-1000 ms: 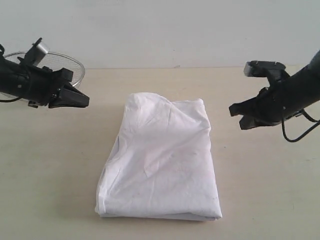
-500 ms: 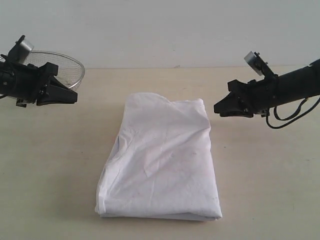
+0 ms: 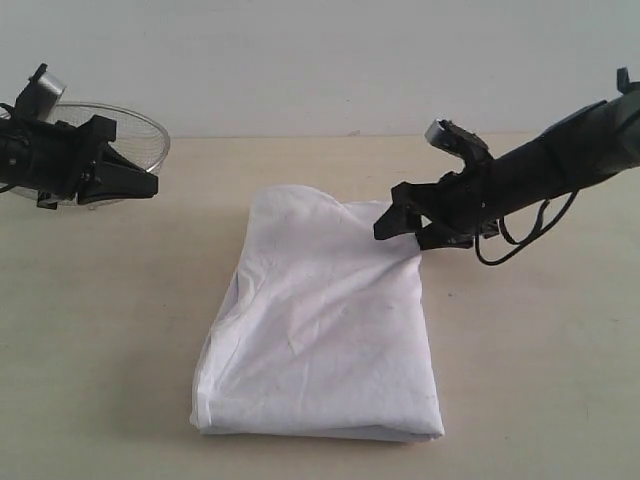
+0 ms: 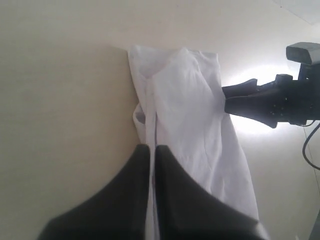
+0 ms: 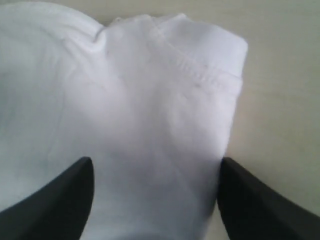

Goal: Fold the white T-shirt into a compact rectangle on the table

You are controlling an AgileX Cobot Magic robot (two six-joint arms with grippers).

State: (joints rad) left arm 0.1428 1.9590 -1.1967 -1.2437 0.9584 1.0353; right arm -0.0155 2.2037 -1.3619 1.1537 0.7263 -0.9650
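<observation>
The right pincer (image 3: pixel 400 229) stands with its jaws spread wide at one corner of the white T-shirt (image 3: pixel 325 320). In the right wrist view, the right pincer (image 5: pixel 156 161) has one dark finger (image 5: pixel 55 200) on either side of the cloth, and the stitched, folded edge of the white T-shirt (image 5: pixel 150 90) lies directly ahead, between the two jaws. The jaws are not closed on the fabric; whether the tips touch it cannot be told. The left pincer (image 3: pixel 150 187) has its jaws pressed together and holds nothing. It hangs well apart from the shirt, with the wire-mesh basket (image 3: pixel 140 135) just behind it. In the left wrist view, the white T-shirt (image 4: pixel 195 115) lies ahead of the left pincer (image 4: pixel 150 148), and the right pincer sits at the cloth's far edge. The shirt rests on the table (image 3: pixel 520 350) as a folded, roughly rectangular bundle between the two pincers, nearer the right one.
</observation>
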